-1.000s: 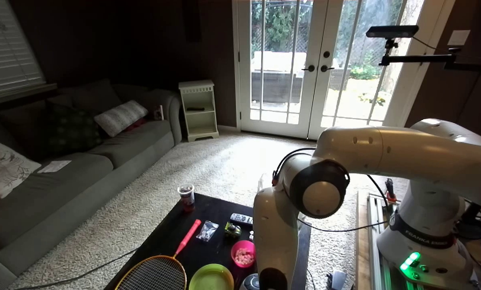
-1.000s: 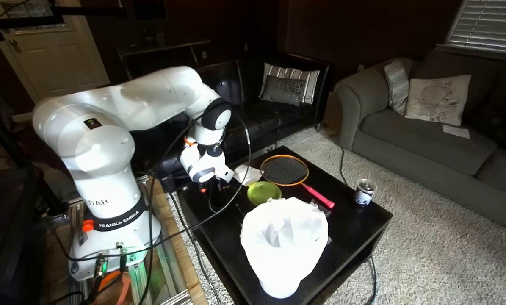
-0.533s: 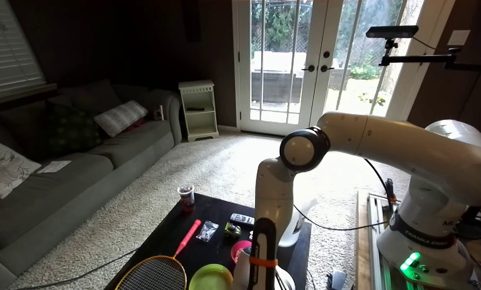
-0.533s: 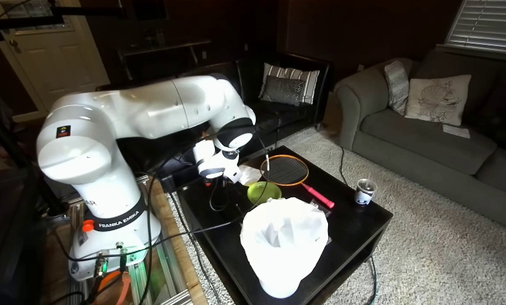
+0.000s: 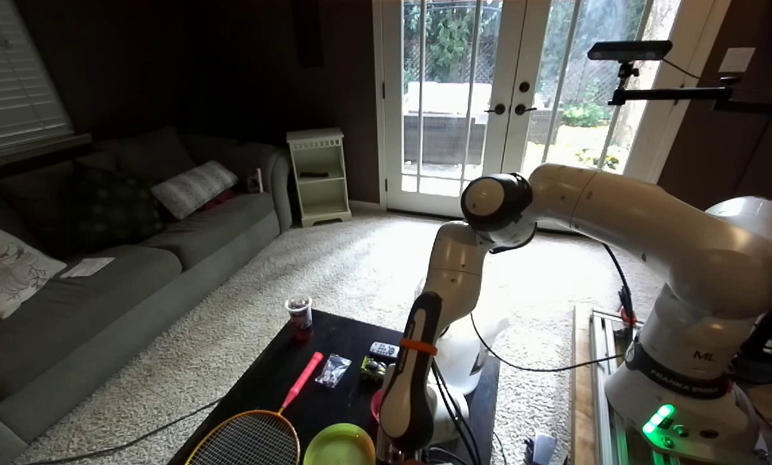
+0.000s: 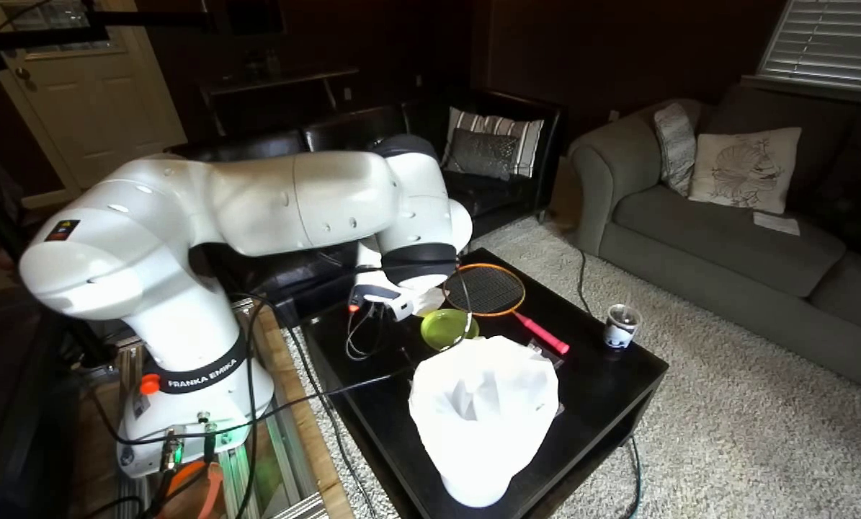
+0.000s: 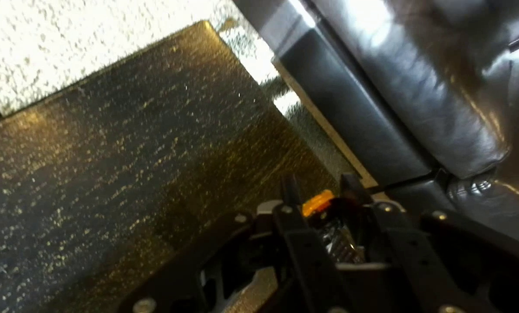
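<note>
In the wrist view, the fingers grasp a small orange-and-dark object above the counter, near its edge; its orange end points outward, the blurred long axis seemingly running back along the fingers. In an exterior view, the arm reaches over the counter near the green plate, obscuring the object's direction. In an exterior view, the arm blocks the fingers from sight.

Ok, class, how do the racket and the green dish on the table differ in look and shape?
Colour: the racket has an orange frame and pink handle; the dish is green all over.
Shape: the racket is long, with a handle; the dish is round, with none.
Surface: the racket's head is a dark mesh; the dish is solid.
Both lie on the black table.
</note>
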